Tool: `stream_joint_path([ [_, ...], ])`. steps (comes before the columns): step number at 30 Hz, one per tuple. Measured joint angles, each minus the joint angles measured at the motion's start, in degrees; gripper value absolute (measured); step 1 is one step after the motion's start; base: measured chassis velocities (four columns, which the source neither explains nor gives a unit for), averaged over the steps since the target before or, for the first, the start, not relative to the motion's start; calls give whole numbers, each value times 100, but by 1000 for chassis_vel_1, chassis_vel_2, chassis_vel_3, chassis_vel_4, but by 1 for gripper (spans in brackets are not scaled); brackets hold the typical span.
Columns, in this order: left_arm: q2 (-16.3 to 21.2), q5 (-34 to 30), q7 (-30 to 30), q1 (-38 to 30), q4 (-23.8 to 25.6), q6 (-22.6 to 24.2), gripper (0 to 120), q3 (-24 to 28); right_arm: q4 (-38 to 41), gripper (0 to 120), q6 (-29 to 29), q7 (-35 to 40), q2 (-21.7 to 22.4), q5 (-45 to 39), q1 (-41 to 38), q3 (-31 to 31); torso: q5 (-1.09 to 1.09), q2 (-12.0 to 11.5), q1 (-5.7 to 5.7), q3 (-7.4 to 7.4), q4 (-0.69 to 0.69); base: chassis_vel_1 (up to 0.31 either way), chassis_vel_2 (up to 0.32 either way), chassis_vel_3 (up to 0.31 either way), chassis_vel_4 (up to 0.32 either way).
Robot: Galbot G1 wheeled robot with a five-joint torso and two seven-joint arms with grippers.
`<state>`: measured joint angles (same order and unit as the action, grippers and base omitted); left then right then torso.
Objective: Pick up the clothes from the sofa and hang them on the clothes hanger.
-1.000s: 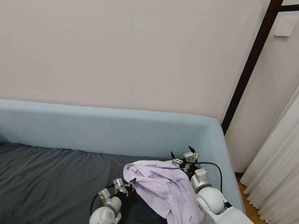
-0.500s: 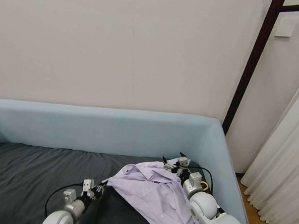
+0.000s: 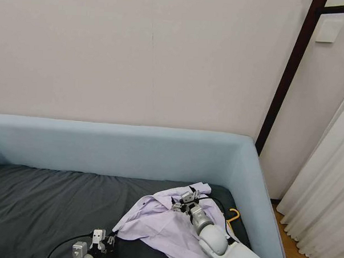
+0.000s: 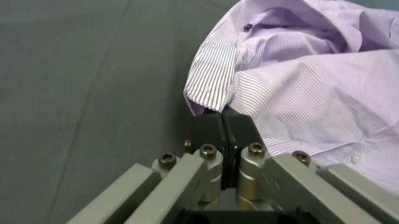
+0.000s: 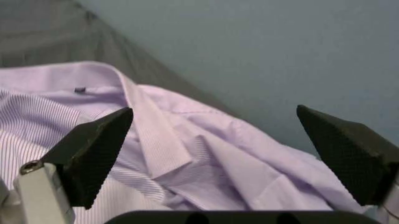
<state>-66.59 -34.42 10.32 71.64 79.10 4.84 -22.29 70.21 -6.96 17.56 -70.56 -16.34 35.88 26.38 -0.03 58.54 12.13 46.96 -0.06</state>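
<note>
At the bottom edge of the head view, left of centre, the left gripper (image 3: 102, 241) sits low over the dark grey seat cushion (image 3: 37, 203). In the left wrist view its two black fingers (image 4: 210, 133) are pressed flat together, and their tips disappear under a folded striped edge of the lilac shirt (image 4: 311, 88), so it appears to have that edge pinched.

Toward the lower centre-right of the head view, the right gripper (image 3: 186, 202) rests over the upper part of the shirt (image 3: 156, 222). In the right wrist view its fingers (image 5: 93, 151) are spread wide, one at each side of the frame, with nothing between them but the crumpled collar and placket of the shirt (image 5: 187, 140) lying below.

The shirt lies rumpled on the seat near the right end of the pale blue sofa (image 3: 131, 150), spread between the two grippers. Just right of the right arm, a yellow hanger hook (image 3: 233, 215) shows on the cushion close to the sofa's side wall. A cream wall (image 3: 135, 59) rises behind, and a white curtain (image 3: 328, 216) hangs at the right edge.
</note>
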Motion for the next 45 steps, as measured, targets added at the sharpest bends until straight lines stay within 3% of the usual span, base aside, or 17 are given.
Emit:
stream_joint_path([
  [4, -28, -14, -25, 71, 104, 17, 0, -64, -779, 100, -48, 362, -632, 302, -78, 59, -1, 0, 0, 0, 0, 0, 0, 0, 0],
  [9, -27, -40, -52, 129, 181, 27, 0, -134, -1483, 100, -49, 399, -1107, 835, -48, -196, -1, 0, 0, 0, 0, 0, 0, 0, 0],
  [26, 2, -163, -165, 150, 303, 56, 0, -162, -2464, 100, -281, 56, -1597, 1326, -151, -749, 0, 0, 0, 0, -1, 0, 0, 0, 0],
  [39, 3, -167, -197, 83, 250, 58, 0, -116, -2453, 57, -168, 112, -1668, 744, -188, -897, 0, 0, 0, 0, 0, 0, 0, 0, 0],
  [45, -4, -168, -202, 34, 195, 57, 0, -82, -2419, 31, -274, 255, -1588, 824, -164, -914, 0, 0, 1, 0, 0, 0, 0, 0, 0],
])
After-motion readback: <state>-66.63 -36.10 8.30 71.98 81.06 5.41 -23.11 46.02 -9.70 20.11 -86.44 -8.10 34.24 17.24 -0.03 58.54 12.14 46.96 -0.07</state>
